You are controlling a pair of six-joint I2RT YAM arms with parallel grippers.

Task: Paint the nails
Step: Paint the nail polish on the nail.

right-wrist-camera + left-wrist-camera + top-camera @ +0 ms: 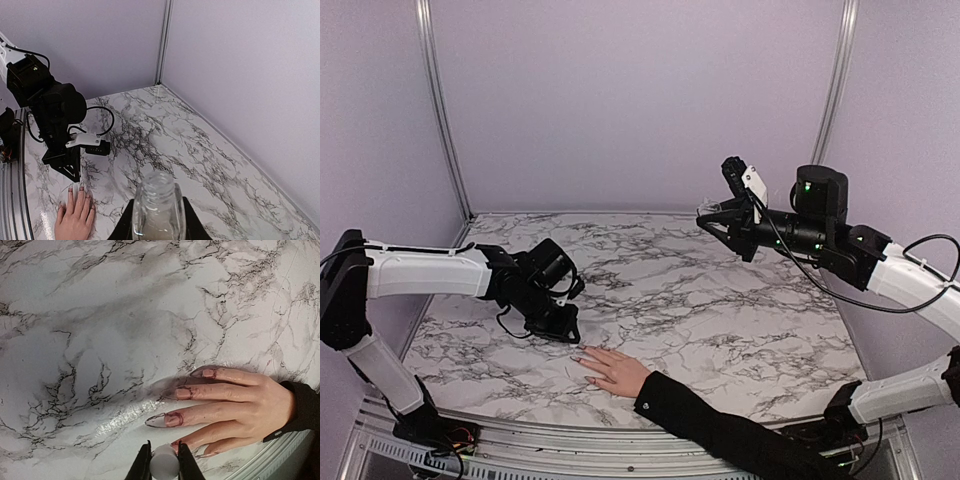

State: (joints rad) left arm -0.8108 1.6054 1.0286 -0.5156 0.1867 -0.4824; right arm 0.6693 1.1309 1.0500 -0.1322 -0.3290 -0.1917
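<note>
A pale hand (617, 370) with a black sleeve (720, 425) lies palm down on the marble table near the front edge. In the left wrist view its nails (183, 393) have dark red smears around them. My left gripper (164, 449) is shut on a white round brush cap (164, 463), right at the tip of the fourth finger (210, 435) from the top. The brush tip is hidden. In the top view the left gripper (563, 325) hovers just left of the fingertips. My right gripper (158, 220) is shut on a clear open glass bottle (159, 200), held high over the table's right side (718, 222).
The marble tabletop (700, 290) is enclosed by lilac walls with metal corner posts (442, 110). A metal rail (570, 440) runs along the front edge. The left arm (55, 120) with its cables shows in the right wrist view above the hand (75, 217).
</note>
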